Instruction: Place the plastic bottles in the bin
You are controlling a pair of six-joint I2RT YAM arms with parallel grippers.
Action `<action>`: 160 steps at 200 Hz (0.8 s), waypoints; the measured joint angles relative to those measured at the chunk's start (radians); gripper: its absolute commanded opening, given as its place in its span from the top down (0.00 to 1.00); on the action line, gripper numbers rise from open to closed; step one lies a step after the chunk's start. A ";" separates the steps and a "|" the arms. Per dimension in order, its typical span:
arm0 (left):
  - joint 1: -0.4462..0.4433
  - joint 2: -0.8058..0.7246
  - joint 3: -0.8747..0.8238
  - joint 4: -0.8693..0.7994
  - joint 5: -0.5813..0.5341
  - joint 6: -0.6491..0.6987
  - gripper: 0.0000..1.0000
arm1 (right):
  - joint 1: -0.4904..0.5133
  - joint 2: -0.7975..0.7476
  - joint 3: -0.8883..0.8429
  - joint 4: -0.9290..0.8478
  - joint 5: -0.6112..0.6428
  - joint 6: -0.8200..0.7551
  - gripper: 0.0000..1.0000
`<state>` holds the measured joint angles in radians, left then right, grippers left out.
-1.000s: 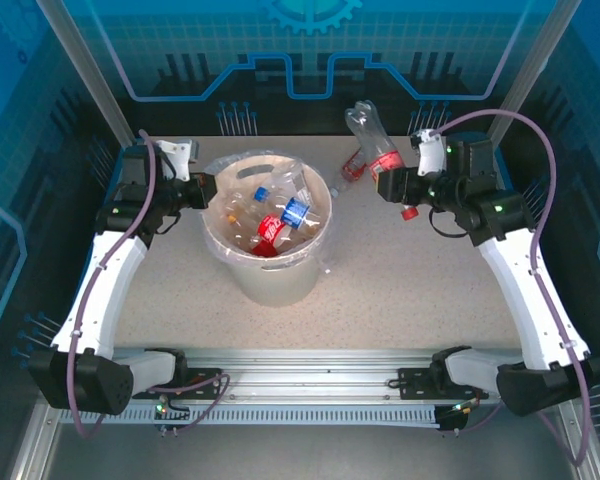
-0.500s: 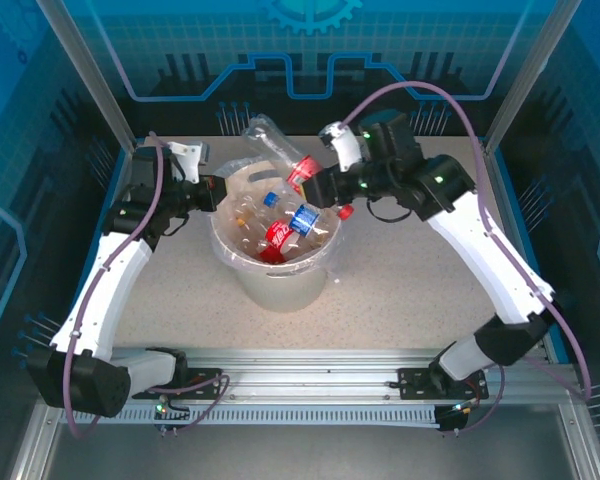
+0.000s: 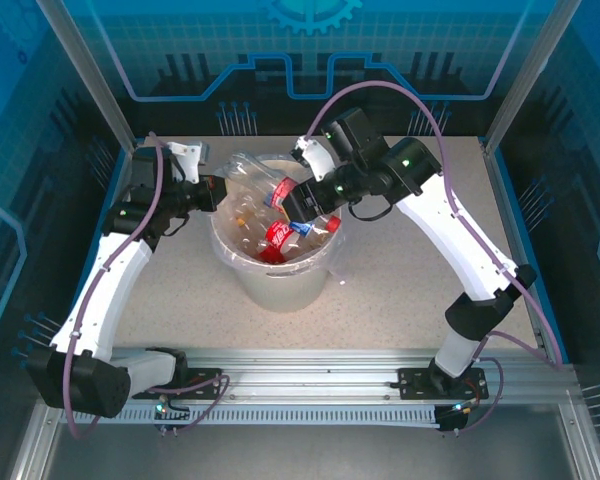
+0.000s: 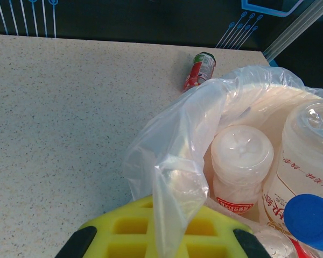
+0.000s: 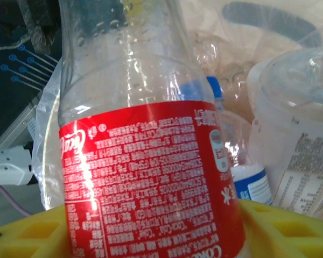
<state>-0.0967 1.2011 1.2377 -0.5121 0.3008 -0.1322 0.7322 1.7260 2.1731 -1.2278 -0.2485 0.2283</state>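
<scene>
Just beyond the arm bases the speckled surface [image 3: 400,290] carries the bin [image 3: 275,285] — a round cream-white bucket fitted with a clear bag liner [image 4: 172,140] whose film spills over the rim. At the bin's left rim sits the left end effector [image 3: 212,192], its fingers pressed together on a fold of that liner. In the left wrist view the film runs down across the yellow pads [image 4: 113,226]. Inside the bin several plastic bottles are heaped: a red-labelled one [image 3: 273,240] near the middle, a white-capped bottle [image 4: 241,156] standing against the wall, a broad clear bottle [image 4: 312,161] with a white label beside it, and a blue cap [image 4: 309,220] just below that. Over the far half of the bin hangs the right end effector [image 3: 292,198], reaching in from the right, with a clear cola bottle [image 5: 151,172] (red label, white print) between its own yellow pads [image 5: 282,231]. The bottle fills the gap between them, yet whether they squeeze it or merely flank it I cannot tell. From above, this bottle lies tilted across the opening, its clear end toward the far-left rim. Farthest off — past the bin, toward the back edge of the surface — a small red drink can [image 4: 199,71] lies on its side, outside the rim.
</scene>
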 measured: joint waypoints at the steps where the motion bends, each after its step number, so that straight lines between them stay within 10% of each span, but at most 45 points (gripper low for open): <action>1: 0.000 0.000 0.000 0.000 0.000 0.000 1.00 | 0.000 0.000 0.000 -0.002 -0.001 -0.002 0.30; 63: -0.004 -0.003 -0.003 0.002 -0.009 0.000 1.00 | 0.007 -0.001 -0.001 -0.029 -0.026 -0.034 0.20; 160: -0.004 -0.003 -0.003 0.002 -0.009 0.000 1.00 | 0.035 0.008 0.006 -0.024 -0.093 -0.103 0.42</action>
<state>-0.1005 1.1976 1.2350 -0.5102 0.2920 -0.1322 0.7677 1.7344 2.1792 -1.2514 -0.3416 0.1253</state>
